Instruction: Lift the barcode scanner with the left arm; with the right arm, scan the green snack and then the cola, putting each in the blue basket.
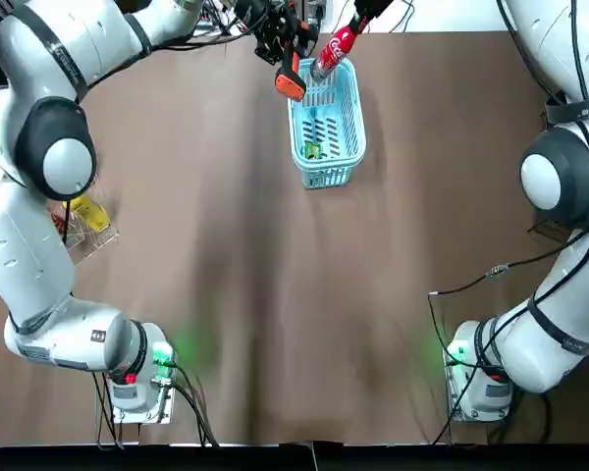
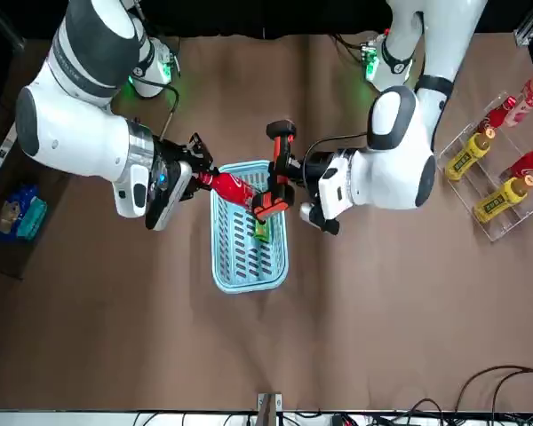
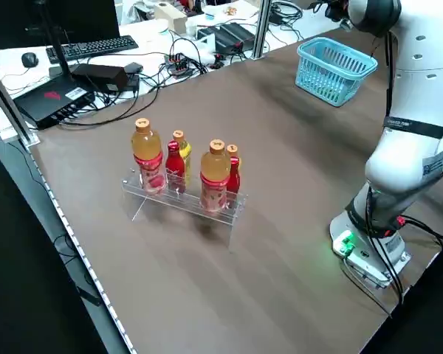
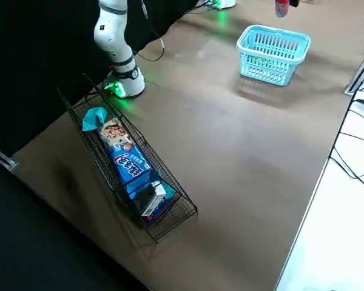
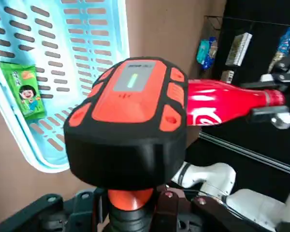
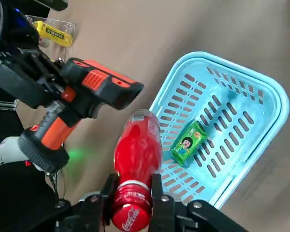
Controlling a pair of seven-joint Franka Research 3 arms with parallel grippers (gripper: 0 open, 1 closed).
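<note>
Over basket (image 1: 326,178): L claw (image 5: 130,217) clamped on scanner (image 2: 280,173); R claw (image 2: 198,176) pinching cola (image 2: 232,188) beside it; green snack (image 6: 188,143) lies inside basket.

Looked down from overhead, across, and both raised sides. Sat close on each wrist. Shared the blue basket (image 1: 326,177) everywhere.

The barcode scanner (image 5: 130,116) I hold is orange with a black rim and a small green light strip. My cola (image 6: 137,159) is red with white lettering. The snack (image 6: 188,144) is bright green with a small cartoon figure, the basket (image 6: 261,92) pale blue with slotted walls, the counter (image 1: 275,294) plain brown.
</note>
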